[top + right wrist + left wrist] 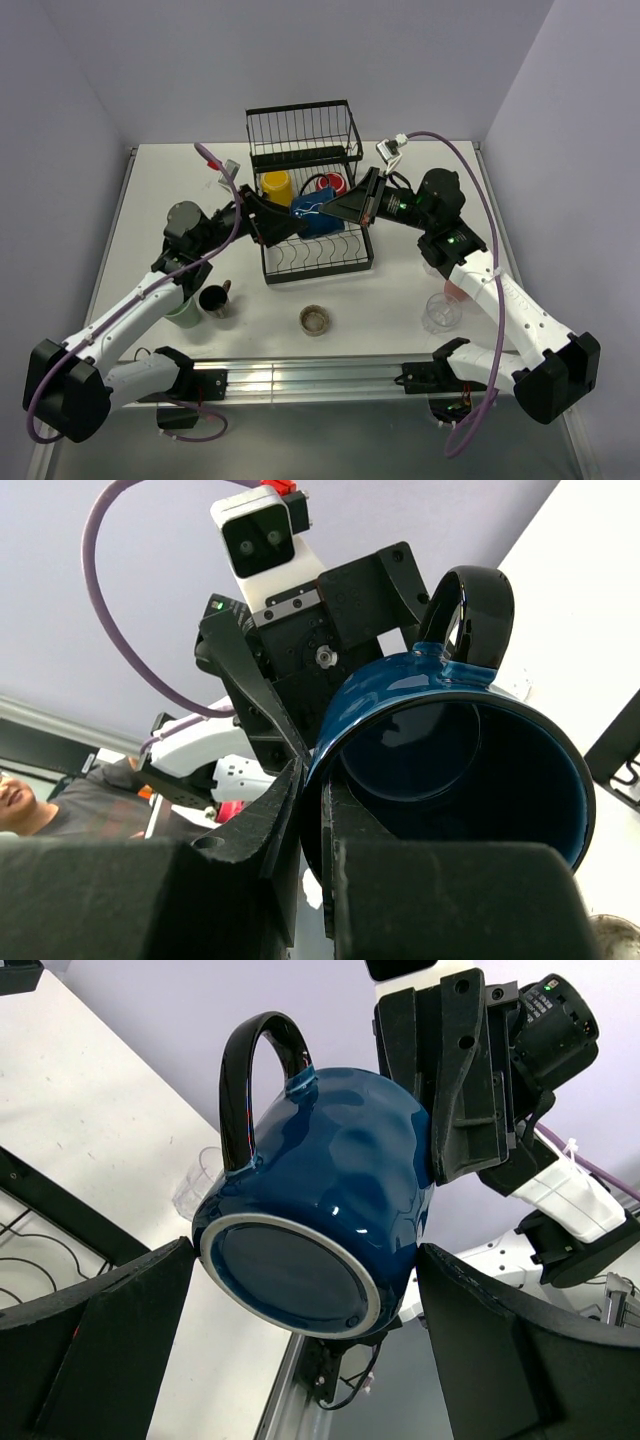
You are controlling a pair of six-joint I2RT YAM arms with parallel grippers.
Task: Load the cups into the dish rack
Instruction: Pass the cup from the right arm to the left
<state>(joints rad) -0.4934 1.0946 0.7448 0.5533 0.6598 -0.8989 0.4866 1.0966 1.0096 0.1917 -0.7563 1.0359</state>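
My right gripper (pixel 312 780) pinches the rim of the shiny dark blue mug (pixel 470 770) above the black wire dish rack (pixel 318 272). The mug lies sideways, with its bottom between my wide-open left gripper (pixel 305 1260).

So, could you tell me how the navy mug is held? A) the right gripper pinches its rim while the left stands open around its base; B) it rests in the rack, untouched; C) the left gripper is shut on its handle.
A: the right gripper has one finger inside and one outside the rim of the navy mug, and the left gripper stands wide open either side of its base.
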